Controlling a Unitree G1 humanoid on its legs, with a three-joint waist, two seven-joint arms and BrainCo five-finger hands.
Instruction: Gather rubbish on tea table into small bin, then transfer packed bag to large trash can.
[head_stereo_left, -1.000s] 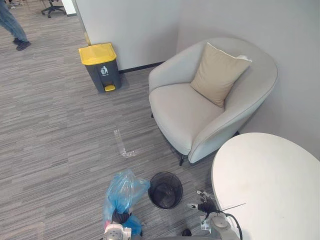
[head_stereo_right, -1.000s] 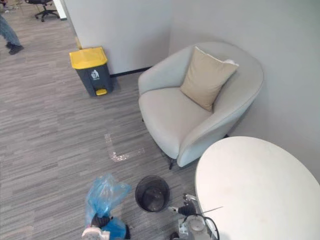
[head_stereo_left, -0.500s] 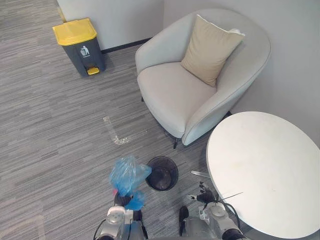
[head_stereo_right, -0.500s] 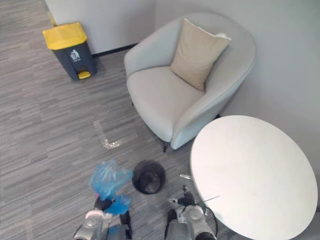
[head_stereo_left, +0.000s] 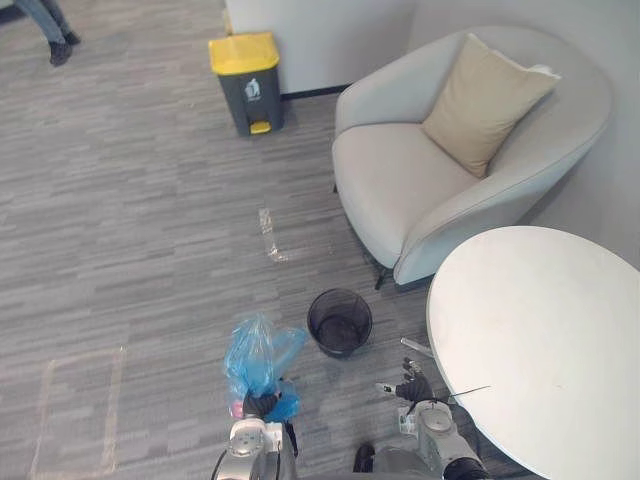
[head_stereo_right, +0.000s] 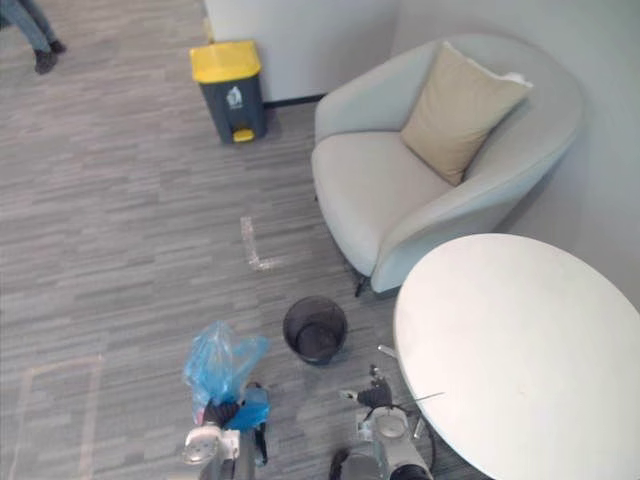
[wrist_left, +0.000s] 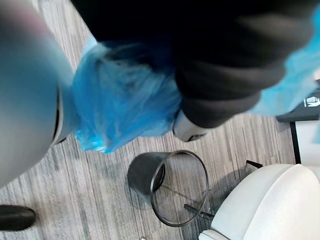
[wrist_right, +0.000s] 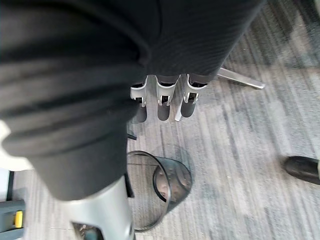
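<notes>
A packed blue plastic bag (head_stereo_left: 255, 362) hangs low over the carpet, its gathered neck in my left hand (head_stereo_left: 261, 405), which is shut on it. In the left wrist view the blue bag (wrist_left: 119, 101) bulges past the hand's dark cover. The small black mesh bin (head_stereo_left: 340, 321) stands on the floor just right of the bag, with no liner. My right hand (head_stereo_left: 411, 388) hovers beside the table's near edge, fingers (wrist_right: 162, 104) straight and holding nothing. The large grey trash can with a yellow lid (head_stereo_left: 246, 80) stands far off against the wall.
A round white table (head_stereo_left: 545, 345) sits at the right. Behind it stands a pale armchair (head_stereo_left: 430, 190) with a tan cushion (head_stereo_left: 486, 92). A strip of clear tape (head_stereo_left: 271, 237) lies on the grey carpet. A person's legs (head_stereo_left: 50, 22) show at the far left.
The camera has swung, so the whole scene sits further right and the trash can has shifted right. The blue bag stays in my left hand beside the bin; the right hand is unchanged.
</notes>
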